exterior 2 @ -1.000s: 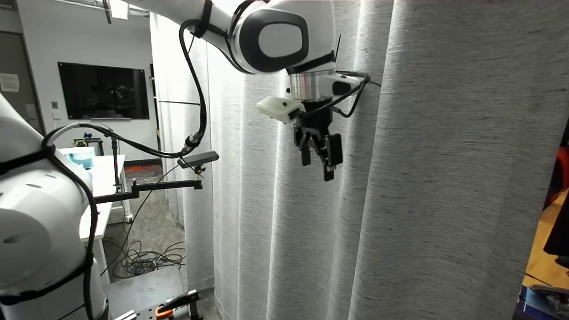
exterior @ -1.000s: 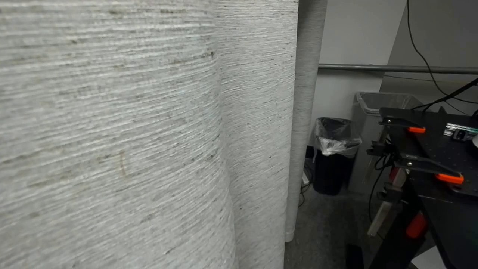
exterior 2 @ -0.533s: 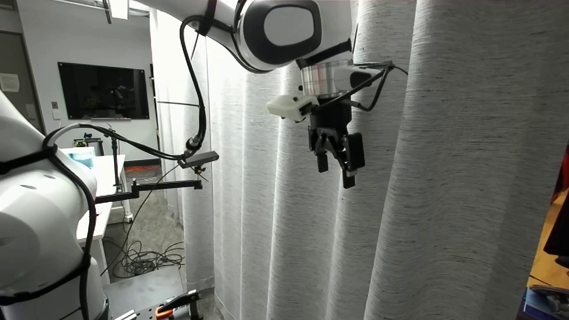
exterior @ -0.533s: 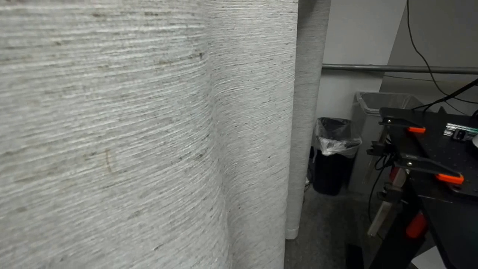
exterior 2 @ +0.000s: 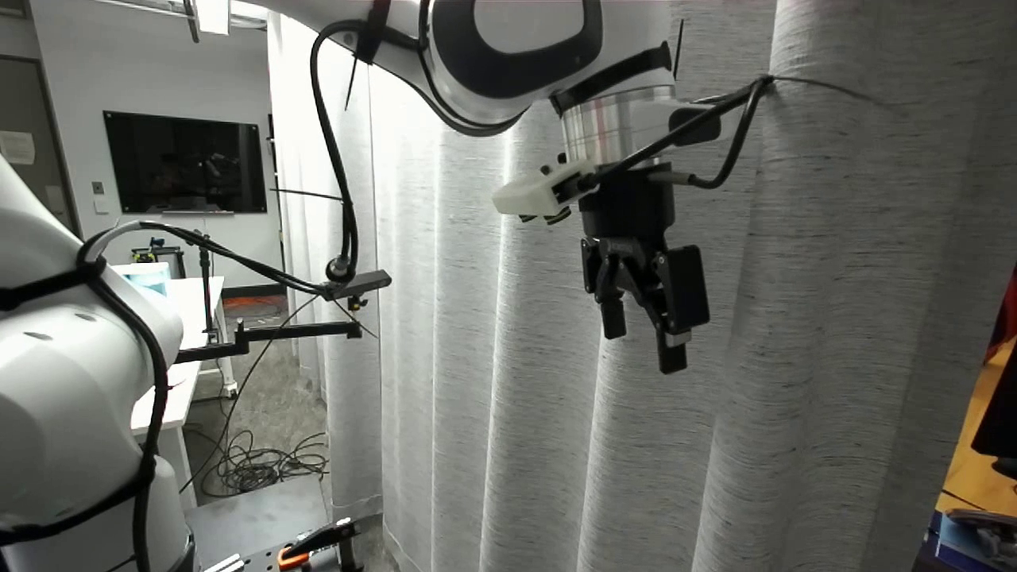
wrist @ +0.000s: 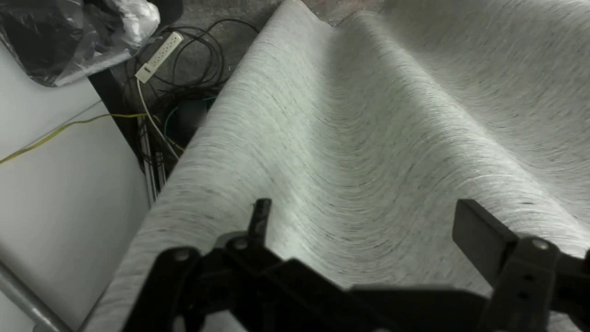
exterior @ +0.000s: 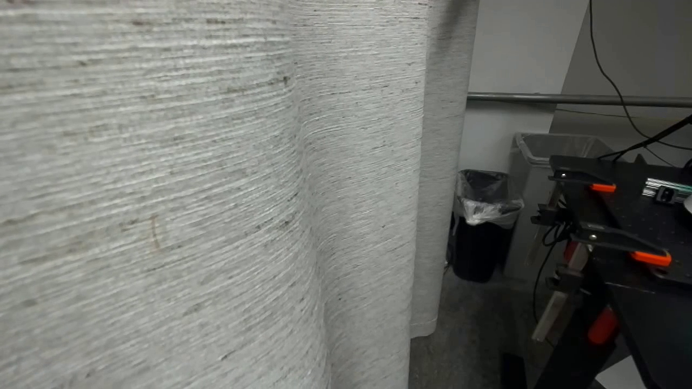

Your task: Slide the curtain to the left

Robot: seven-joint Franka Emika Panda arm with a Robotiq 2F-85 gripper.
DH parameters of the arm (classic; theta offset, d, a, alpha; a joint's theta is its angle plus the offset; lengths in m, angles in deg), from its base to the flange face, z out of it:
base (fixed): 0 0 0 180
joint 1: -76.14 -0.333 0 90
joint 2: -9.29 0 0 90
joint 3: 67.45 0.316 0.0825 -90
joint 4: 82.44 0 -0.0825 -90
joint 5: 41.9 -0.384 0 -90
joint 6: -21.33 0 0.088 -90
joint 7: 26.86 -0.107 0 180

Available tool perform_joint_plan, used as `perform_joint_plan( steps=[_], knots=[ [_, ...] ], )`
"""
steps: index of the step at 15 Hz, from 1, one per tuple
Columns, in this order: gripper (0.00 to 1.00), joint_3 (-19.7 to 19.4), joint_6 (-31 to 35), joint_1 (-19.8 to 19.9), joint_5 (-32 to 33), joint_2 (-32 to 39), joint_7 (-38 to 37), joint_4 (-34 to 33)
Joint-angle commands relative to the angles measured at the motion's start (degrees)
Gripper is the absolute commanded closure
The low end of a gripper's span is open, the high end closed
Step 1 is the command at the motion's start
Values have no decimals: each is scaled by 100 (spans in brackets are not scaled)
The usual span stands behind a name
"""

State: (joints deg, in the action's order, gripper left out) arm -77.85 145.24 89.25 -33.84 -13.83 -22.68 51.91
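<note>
Curtain: grey cloth, hanging in upright folds, on the far side of the jaws in an exterior view. Runs from left of them right across to the right, cloth showing above and below their level. Jaws point down, slightly tilted, spread wide apart, holding nothing; cloth seen through the gap is behind it. Can't tell if either tip touches the curtain. Wrist view: folds stretch away beyond the jaws, a hollow between two ridges lines up with the gap; left jaw is in front of the cloth toward the curtain's left edge, right jaw by the next ridge. Left of that edge, white wall, yellow cord and power strip.

Robot arm extends from upper left, pale block just above the jaws on their left. Farther back on the left, dark wall panel, white worktop, cable coil on the floor near the curtain's lower left.

In an exterior view the curtain fills the left and middle, very near. Right of it: black bin with clear liner, larger grey bin just beside, metal rail higher up, black worktop with orange-ended clamps on its edge.
</note>
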Motion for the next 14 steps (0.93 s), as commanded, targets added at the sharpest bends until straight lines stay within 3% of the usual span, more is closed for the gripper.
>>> perform_joint_plan(
  steps=[1, 14],
  knots=[
    [0, -80, -72, 149, 255, 78, -107, -144],
    [0, -238, 427, 261, 273, 589, -226, -864]
  ],
)
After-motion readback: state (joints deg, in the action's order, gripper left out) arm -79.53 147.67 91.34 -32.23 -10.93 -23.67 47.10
